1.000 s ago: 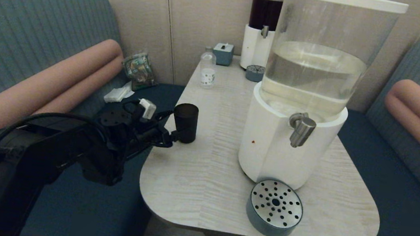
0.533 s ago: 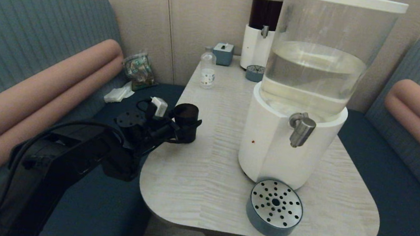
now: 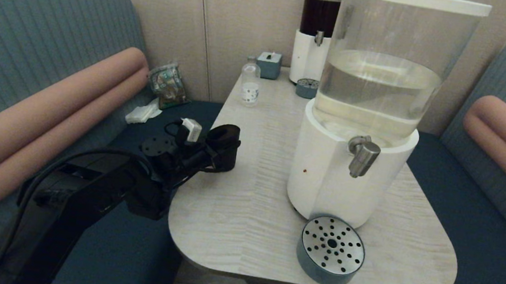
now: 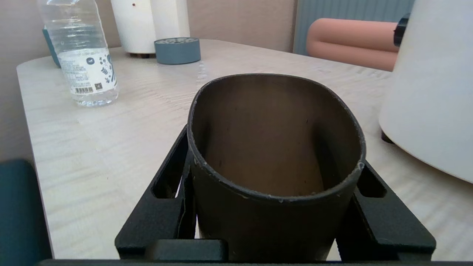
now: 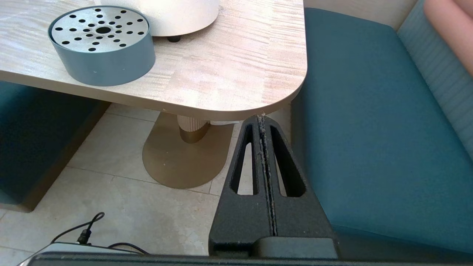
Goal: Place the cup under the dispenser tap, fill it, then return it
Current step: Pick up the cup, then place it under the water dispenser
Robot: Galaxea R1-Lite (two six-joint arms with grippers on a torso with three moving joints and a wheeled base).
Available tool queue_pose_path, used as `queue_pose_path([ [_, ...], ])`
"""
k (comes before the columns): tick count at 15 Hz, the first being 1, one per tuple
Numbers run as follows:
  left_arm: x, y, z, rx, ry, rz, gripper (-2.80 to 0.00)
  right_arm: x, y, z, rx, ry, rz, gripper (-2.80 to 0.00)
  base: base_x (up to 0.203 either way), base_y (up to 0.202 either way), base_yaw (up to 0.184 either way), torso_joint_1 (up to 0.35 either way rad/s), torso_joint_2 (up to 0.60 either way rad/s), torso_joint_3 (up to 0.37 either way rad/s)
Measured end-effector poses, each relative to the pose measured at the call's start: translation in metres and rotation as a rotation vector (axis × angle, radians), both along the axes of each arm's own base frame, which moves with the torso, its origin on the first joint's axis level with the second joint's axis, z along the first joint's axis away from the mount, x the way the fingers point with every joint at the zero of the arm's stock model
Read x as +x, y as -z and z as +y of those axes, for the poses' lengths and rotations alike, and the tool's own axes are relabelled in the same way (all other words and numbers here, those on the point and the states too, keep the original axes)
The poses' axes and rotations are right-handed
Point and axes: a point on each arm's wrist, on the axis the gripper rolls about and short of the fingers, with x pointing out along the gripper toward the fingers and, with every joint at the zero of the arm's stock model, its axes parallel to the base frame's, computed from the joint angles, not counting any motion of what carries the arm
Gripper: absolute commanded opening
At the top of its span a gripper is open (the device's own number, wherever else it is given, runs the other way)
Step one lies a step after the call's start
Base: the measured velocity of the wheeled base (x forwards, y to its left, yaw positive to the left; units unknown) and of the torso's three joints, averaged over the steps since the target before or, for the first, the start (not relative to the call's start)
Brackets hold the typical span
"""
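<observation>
The cup (image 3: pixel 227 152) is a dark smoky tumbler standing near the table's left edge, apart from the dispenser to its right. My left gripper (image 3: pixel 222 149) is shut on it from the left side. In the left wrist view the cup (image 4: pixel 273 147) sits between both black fingers (image 4: pixel 166 184) of the left gripper (image 4: pixel 273 159), and its rim is squeezed into an oval. It looks empty inside. The dispenser tap (image 3: pixel 363 156) juts from the big white-based dispenser (image 3: pixel 320 183) over a round drip tray (image 3: pixel 331 249). My right gripper (image 5: pixel 261 119) is shut on nothing, low beside the table's front right corner.
A small clear bottle (image 3: pixel 250 84) stands at the table's back left. Behind it are a blue box (image 3: pixel 269 64), the dark-liquid dispenser (image 3: pixel 314 39) and its small drip tray (image 3: pixel 307 87). Teal benches flank the table (image 3: pixel 235 216). A snack bag (image 3: pixel 167 83) lies on the left bench.
My left gripper slid forward from beside the cup until its fingers were round it, then shut. The cup's rim is now squashed. The right arm has not moved.
</observation>
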Motion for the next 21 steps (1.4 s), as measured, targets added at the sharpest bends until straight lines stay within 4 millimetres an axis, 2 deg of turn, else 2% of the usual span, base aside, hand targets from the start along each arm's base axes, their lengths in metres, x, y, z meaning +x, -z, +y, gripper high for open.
queue_pose_path([
  [3, -0.014, 0.008, 0.003, 0.013, 0.0, 0.067, -2.8, 0.0, 0.0, 0.0, 0.0, 0.0, 0.0, -2.8, 0.0, 0.0, 0.0, 0.0, 0.0, 0.0],
  [5, -0.027, 0.005, 0.006, 0.023, 0.004, 0.117, -2.8, 0.0, 0.0, 0.0, 0.0, 0.0, 0.0, -2.8, 0.0, 0.0, 0.0, 0.0, 0.0, 0.0],
  [11, -0.073, -0.027, 0.007, 0.039, 0.024, 0.197, -2.8, 0.0, 0.0, 0.0, 0.0, 0.0, 0.0, -2.8, 0.0, 0.0, 0.0, 0.0, 0.0, 0.0],
  [16, -0.115, -0.07, -0.017, 0.026, 0.103, 0.154, -2.8, 0.0, 0.0, 0.0, 0.0, 0.0, 0.0, -2.8, 0.0, 0.0, 0.0, 0.0, 0.0, 0.0],
  [21, -0.154, -0.093, -0.052, 0.012, 0.226, 0.138, -2.8, 0.0, 0.0, 0.0, 0.0, 0.0, 0.0, -2.8, 0.0, 0.0, 0.0, 0.0, 0.0, 0.0],
])
